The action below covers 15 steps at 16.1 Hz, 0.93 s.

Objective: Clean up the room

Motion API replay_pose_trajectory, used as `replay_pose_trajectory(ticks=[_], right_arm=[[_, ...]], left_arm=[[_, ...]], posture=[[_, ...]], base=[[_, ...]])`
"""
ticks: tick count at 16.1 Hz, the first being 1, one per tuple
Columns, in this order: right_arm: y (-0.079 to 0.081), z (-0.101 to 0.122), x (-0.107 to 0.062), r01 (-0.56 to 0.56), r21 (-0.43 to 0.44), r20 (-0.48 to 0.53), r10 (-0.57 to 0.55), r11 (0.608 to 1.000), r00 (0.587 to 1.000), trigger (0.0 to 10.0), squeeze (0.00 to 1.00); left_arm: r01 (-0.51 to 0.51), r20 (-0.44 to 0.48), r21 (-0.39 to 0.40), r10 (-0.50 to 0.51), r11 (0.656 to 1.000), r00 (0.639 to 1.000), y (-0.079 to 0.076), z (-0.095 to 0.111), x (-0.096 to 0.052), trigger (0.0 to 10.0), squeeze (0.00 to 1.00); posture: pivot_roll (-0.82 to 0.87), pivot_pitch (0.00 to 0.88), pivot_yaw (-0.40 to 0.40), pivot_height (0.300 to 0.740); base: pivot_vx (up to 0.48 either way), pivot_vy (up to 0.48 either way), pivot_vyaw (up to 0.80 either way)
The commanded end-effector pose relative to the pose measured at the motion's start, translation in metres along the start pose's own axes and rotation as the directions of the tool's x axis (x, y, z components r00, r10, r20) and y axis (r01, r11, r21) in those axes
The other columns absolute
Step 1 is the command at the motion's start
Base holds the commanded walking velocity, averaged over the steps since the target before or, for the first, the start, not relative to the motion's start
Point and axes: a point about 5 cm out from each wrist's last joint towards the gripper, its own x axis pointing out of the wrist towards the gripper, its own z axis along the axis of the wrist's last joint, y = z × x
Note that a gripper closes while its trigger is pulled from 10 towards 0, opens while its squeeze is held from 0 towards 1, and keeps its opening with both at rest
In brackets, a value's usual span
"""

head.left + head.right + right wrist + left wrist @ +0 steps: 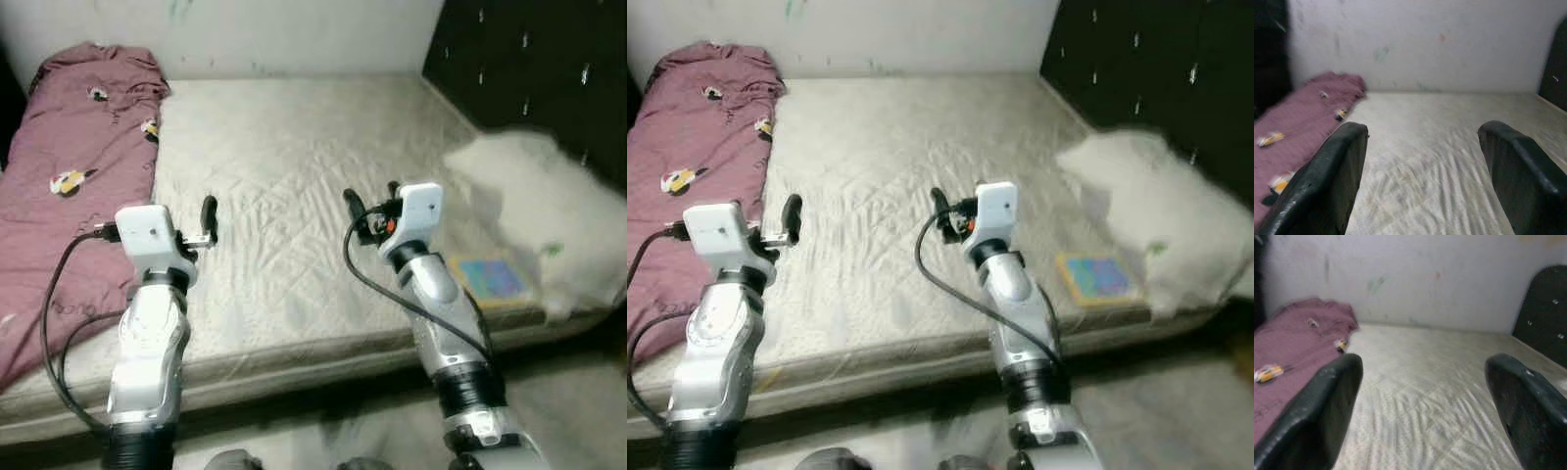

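Both silver arms reach over the bed's near edge, nothing held, tidying barely begun.

Left end effector [208, 217] at lower left and right end effector [370, 204] at centre hover above the bare quilted mattress [294, 147], each with black fingers spread wide and empty; the maroon blanket [73, 166] lies rumpled along the frame's left side; a white pillow [534, 211] sits askew at right against the dark headboard [534, 69]; a colourful book [492, 281] rests just beside it near the mattress edge; judging by this, all three await straightening, and no obstacle blocks either arm.
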Motion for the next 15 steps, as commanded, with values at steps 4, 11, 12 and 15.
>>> replay_pose_trajectory(ticks=[4, 11, 12, 15], right_arm=[[-0.0007, 0.0065, 0.0027, -0.002, -0.01, 0.025, 0.003, 1.0, 1.0, 10.0, 0.0], [-0.0004, 0.0051, 0.0021, -0.007, -0.026, 0.018, 0.008, 1.0, 1.0, 10.0, 0.0], [-0.0007, 0.0054, 0.0026, -0.007, -0.027, 0.018, 0.007, 1.0, 1.0, 10.0, 0.0], [-0.0012, 0.0058, 0.0032, -0.007, -0.029, 0.02, 0.007, 1.0, 1.0, 10.0, 0.0]], left_arm=[[0.015, 0.011, -0.01, -0.015, 1.0, 1.0, -0.0004, 0.0028, 0.0008, 10.0, 0.0], [0.01, 0.012, -0.02, -0.01, 1.0, 1.0, -0.0007, 0.003, 0.0004, 10.0, 0.0], [0.008, 0.014, -0.017, -0.008, 1.0, 1.0, -0.0005, 0.003, 0.0003, 10.0, 0.0], [-0.001, 0.011, -0.014, 0.002, 1.0, 1.0, 0.0013, 0.0017, 0.0005, 10.0, 0.0]], posture=[[0.03, 0.0, -0.041, 0.74], [0.03, 0.0, -0.044, 0.74], [0.03, 0.0, -0.043, 0.74], [0.03, 0.0, -0.043, 0.74]], base=[[0.0, 0.47, 0.0], [0.0, 0.469, 0.0], [0.0, 0.469, 0.0], [0.0, 0.469, 0.0]])
